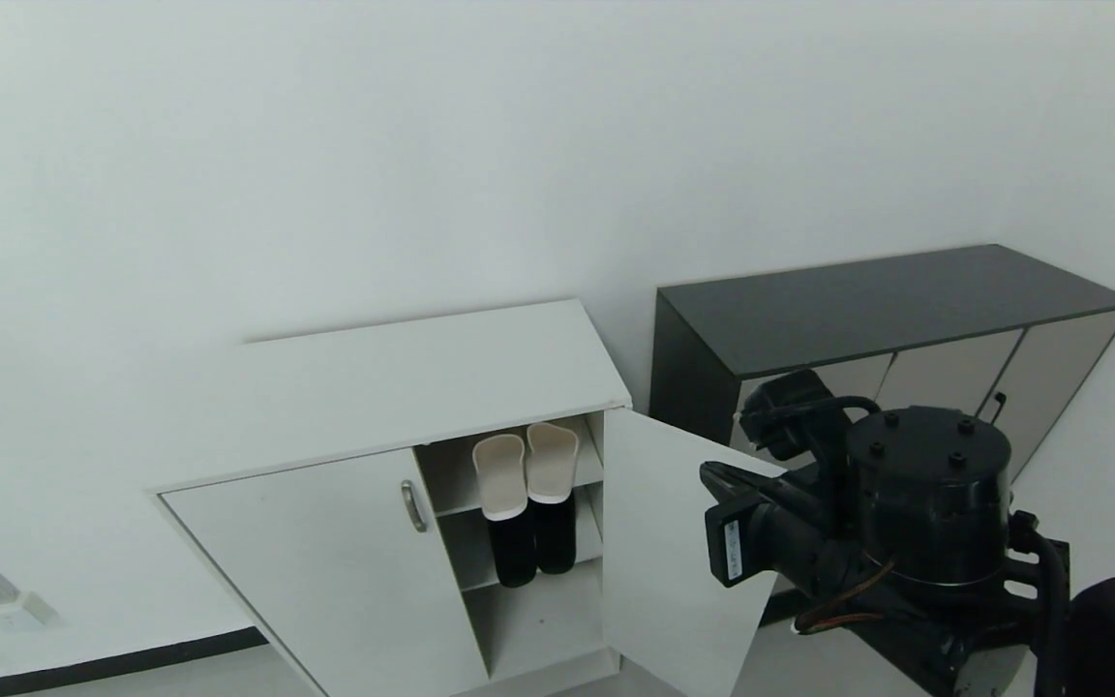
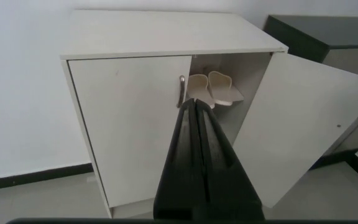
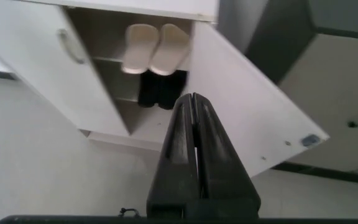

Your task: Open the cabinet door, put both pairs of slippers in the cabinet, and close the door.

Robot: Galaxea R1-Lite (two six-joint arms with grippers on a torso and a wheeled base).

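Note:
The white cabinet [image 1: 403, 387] stands against the wall with its right door [image 1: 683, 552] swung open and its left door [image 1: 325, 571] closed. A beige pair of slippers [image 1: 526, 465] lies on the upper shelf, heels sticking out. A black pair [image 1: 533, 547] sits on the shelf below. Both pairs show again as beige slippers [image 3: 154, 50] above black slippers [image 3: 160, 90]. My right gripper [image 3: 194, 102] is shut and empty, in front of the open compartment near the door's inner face. My left gripper [image 2: 194, 106] is shut and empty, facing the cabinet at the left door's handle [image 2: 181, 91].
A dark cabinet [image 1: 887, 319] with grey doors stands to the right of the white one, just behind the open door. Grey floor [image 3: 36, 155] lies in front. A black skirting strip [image 1: 103, 663] runs along the wall at lower left.

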